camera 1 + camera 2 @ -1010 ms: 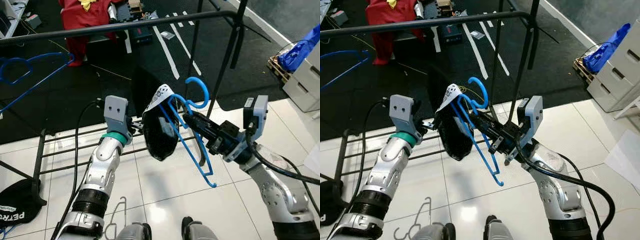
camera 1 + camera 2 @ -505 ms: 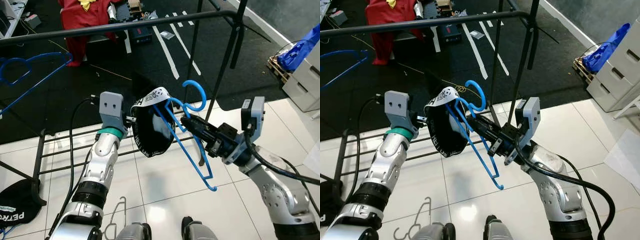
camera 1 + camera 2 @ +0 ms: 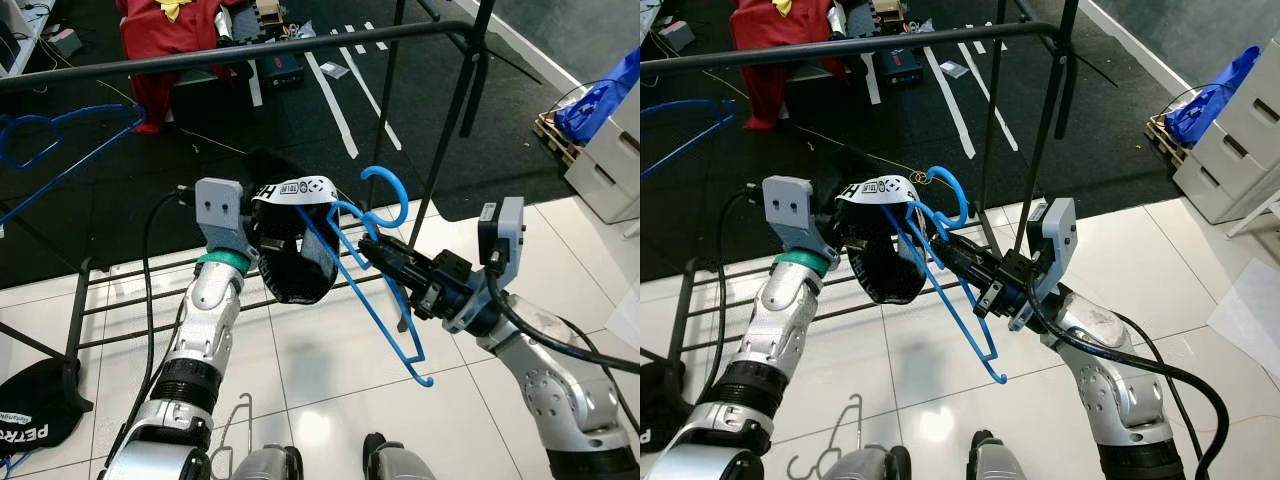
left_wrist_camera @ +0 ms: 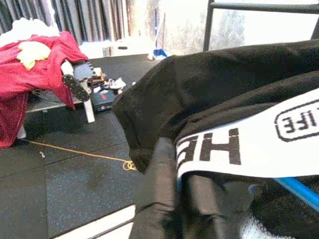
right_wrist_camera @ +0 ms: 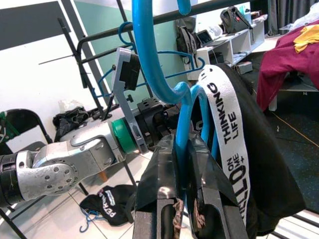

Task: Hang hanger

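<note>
My right gripper [image 3: 369,246] is shut on the neck of a blue plastic hanger [image 3: 385,300], just under its hook; its fingers [image 5: 162,199] clamp the blue stem. A black garment [image 3: 298,258] with a white lettered waistband [image 3: 300,189] drapes over the hanger's left shoulder. My left gripper [image 3: 260,238] is pushed into the garment from the left and is shut on the cloth by the waistband [image 4: 234,144], with one black finger [image 4: 160,184] beside the band. The black clothes rail [image 3: 250,52] runs across above both arms.
Another blue hanger [image 3: 60,150] hangs on the rail at the far left. The rail's upright [image 3: 445,140] stands just behind the right gripper. On the tiles lie a black printed garment and a wire hanger [image 3: 235,430]. White drawers [image 3: 615,160] stand at the right.
My left gripper has lifted and pulled the waistband up and left, spreading the garment over the hanger. The right gripper with the hanger has shifted slightly left and lower.
</note>
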You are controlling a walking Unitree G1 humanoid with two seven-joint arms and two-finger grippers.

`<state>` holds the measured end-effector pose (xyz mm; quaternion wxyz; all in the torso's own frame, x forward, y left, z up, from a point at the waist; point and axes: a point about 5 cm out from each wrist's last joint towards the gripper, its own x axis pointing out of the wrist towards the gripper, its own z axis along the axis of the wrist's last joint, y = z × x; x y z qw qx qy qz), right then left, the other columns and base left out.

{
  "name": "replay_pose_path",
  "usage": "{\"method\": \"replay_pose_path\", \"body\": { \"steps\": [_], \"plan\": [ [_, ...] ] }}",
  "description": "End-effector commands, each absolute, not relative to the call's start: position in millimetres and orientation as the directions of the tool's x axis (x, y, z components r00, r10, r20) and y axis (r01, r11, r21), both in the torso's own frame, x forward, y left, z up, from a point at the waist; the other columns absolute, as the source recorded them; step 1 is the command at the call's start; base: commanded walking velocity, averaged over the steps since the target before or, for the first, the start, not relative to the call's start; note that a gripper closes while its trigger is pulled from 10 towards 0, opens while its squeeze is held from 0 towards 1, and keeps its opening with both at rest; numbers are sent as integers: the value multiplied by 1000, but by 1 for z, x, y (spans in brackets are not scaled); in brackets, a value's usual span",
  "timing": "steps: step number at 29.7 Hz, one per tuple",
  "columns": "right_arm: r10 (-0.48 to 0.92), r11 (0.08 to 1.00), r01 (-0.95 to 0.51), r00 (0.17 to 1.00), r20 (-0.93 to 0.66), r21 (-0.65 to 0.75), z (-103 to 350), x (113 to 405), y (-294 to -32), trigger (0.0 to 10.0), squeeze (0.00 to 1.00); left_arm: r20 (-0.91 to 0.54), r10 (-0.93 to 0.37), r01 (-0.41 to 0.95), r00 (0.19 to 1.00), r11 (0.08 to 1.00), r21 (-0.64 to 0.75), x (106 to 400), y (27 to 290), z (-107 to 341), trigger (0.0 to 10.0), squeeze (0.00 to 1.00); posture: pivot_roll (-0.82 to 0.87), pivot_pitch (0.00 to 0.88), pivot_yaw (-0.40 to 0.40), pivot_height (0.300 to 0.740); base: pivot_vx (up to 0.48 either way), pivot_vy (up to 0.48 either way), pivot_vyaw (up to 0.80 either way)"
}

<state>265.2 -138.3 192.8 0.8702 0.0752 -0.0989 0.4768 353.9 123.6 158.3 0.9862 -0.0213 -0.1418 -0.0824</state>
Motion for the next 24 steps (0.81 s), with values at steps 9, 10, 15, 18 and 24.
{"method": "replay_pose_path", "body": {
  "steps": [9,10,15,18,24],
  "plan": [
    [823,525,-851,514,239,24,194,262,-137,10000,0,275,-135,150,952,988,-36,355,127,154,0,0,-34,95,99,740,0,0,0],
    [826,523,-852,515,230,28,192,262,-136,10000,0,277,-125,140,953,990,-35,357,129,157,0,0,-33,95,101,740,0,0,0],
    [837,518,-854,516,183,39,180,259,-133,10000,0,300,-106,114,948,993,-10,363,132,169,0,0,-30,97,104,740,0,0,0],
    [853,505,-862,507,125,44,165,255,-129,10000,0,329,-81,81,941,997,12,367,133,181,0,0,-30,99,106,740,0,0,0],
    [864,494,-867,498,71,64,147,249,-124,10000,0,360,-49,48,932,999,11,371,134,193,0,0,-29,100,108,740,0,0,0]
  ]
}}
